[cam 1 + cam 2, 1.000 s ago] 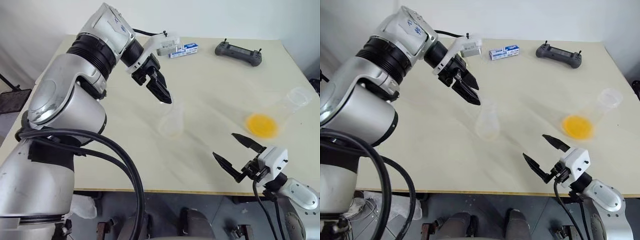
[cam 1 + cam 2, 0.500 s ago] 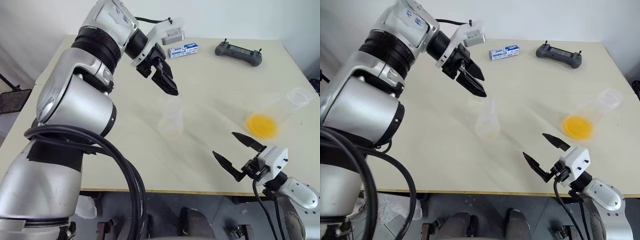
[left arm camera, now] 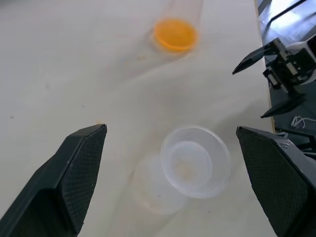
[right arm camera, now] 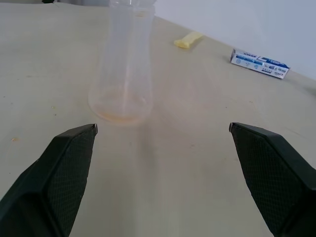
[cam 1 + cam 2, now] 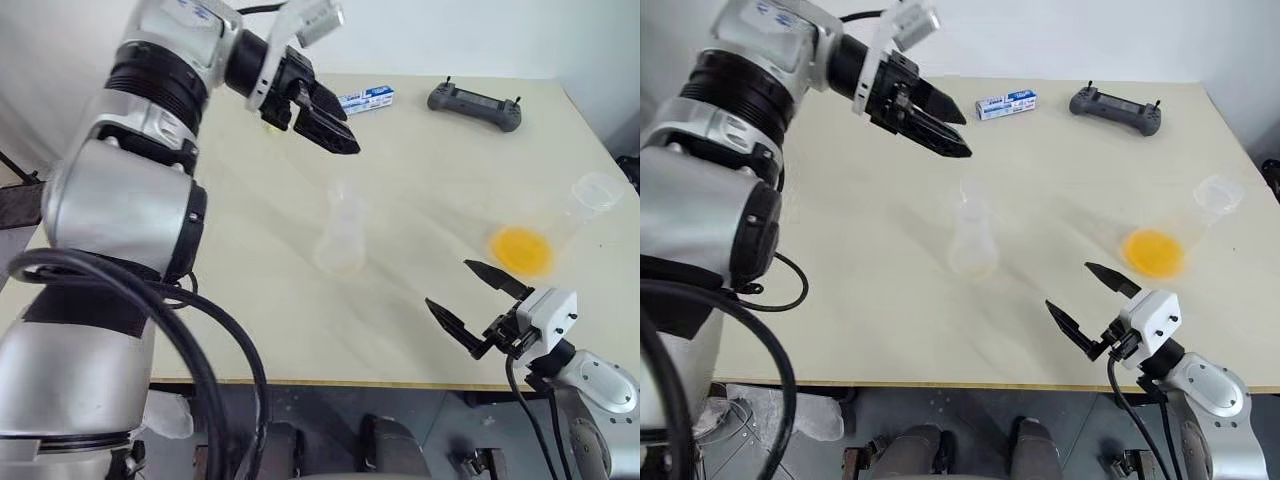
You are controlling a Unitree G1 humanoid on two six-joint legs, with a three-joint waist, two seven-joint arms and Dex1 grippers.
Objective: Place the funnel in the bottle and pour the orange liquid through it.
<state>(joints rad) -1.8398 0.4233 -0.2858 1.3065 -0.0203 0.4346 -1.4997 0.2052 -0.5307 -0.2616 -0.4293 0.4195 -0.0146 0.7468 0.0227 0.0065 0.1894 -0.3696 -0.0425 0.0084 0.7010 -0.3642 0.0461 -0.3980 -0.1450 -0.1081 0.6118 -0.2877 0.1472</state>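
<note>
Upper left, left gripper [image 5: 335, 132] is wide open, empty, above the bottle [image 5: 341, 232] at frame centre with the funnel [image 3: 196, 161] seated in its neck. The orange liquid [image 5: 521, 249] sits in a clear cup [image 5: 560, 222] at right. Lower right, right gripper [image 5: 468, 303] gapes wide, empty. Next: grasp cup low, pour slowly.

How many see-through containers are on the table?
2: the bottle with the funnel on it mid-table, and a cup holding the orange liquid toward the right edge.
</note>
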